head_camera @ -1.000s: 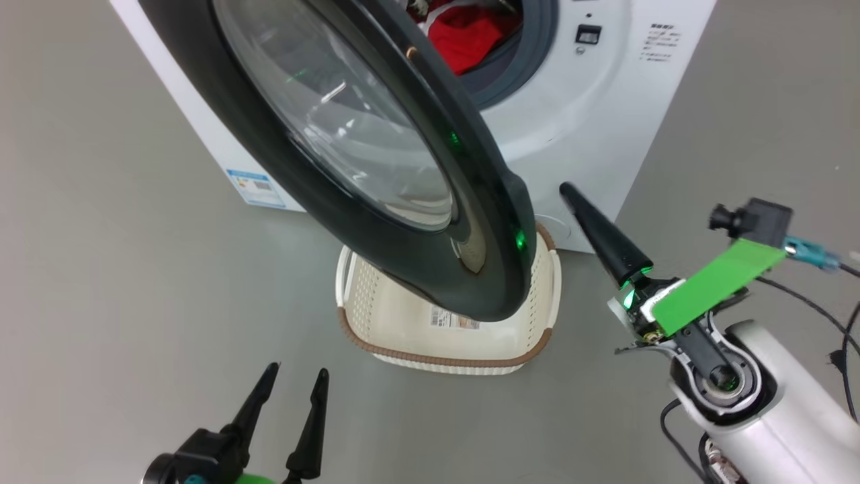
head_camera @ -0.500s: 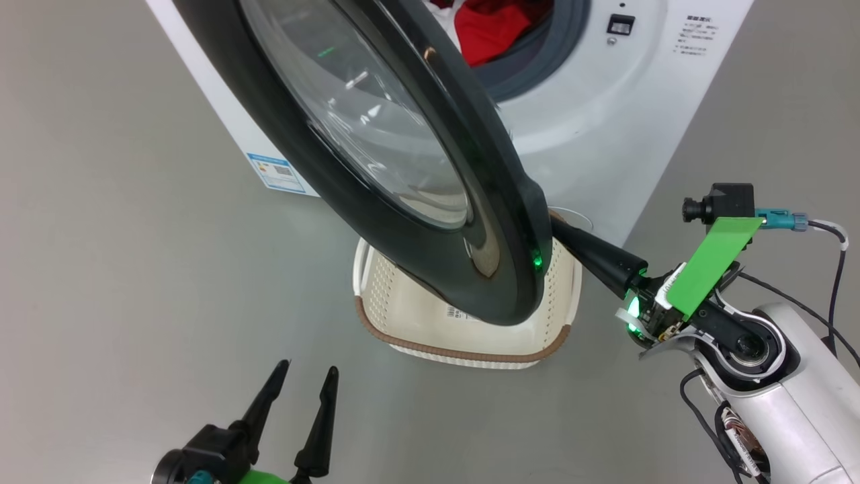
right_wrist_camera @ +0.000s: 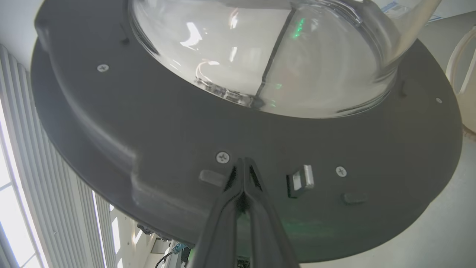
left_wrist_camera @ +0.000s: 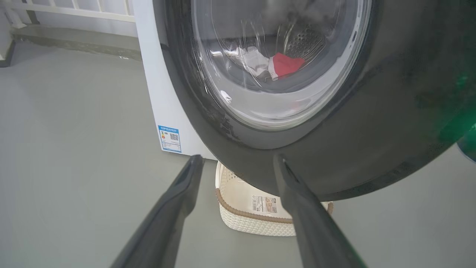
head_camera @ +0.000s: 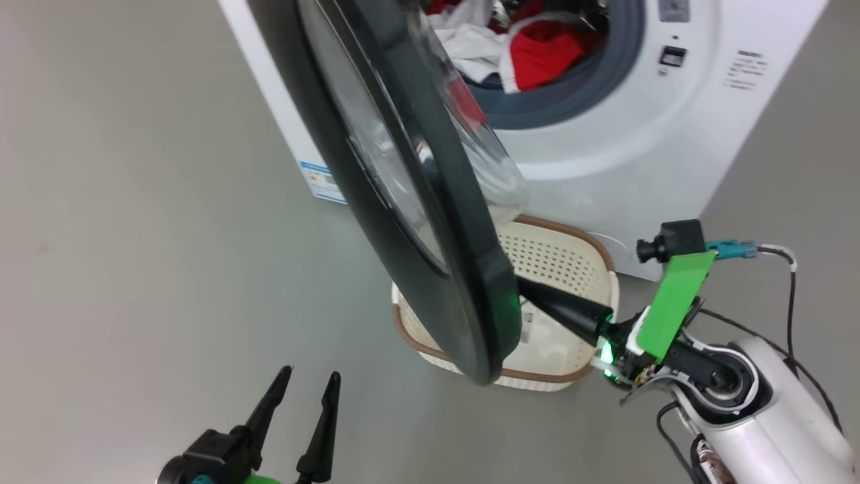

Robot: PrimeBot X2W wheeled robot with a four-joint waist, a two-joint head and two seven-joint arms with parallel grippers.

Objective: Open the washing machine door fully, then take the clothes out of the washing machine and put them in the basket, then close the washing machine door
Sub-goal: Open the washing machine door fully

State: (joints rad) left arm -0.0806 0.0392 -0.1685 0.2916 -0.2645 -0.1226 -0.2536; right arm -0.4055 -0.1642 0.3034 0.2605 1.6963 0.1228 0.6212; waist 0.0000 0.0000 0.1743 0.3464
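The washing machine door (head_camera: 463, 269) stands partly open, its black rim hanging over the basket (head_camera: 564, 255). The right gripper (right_wrist_camera: 243, 163) has its fingers pressed together, tips right against the door's dark inner side, beside a small screw. Red and white clothes (head_camera: 537, 57) lie in the washing machine (head_camera: 638, 168). The basket sits on the floor just in front of it. The left gripper (head_camera: 310, 373) is spread and holds nothing (it is low, on the door's outer side). The floor (head_camera: 134, 235) is smooth and grey. A white rail (left_wrist_camera: 74, 11) runs along the far wall.
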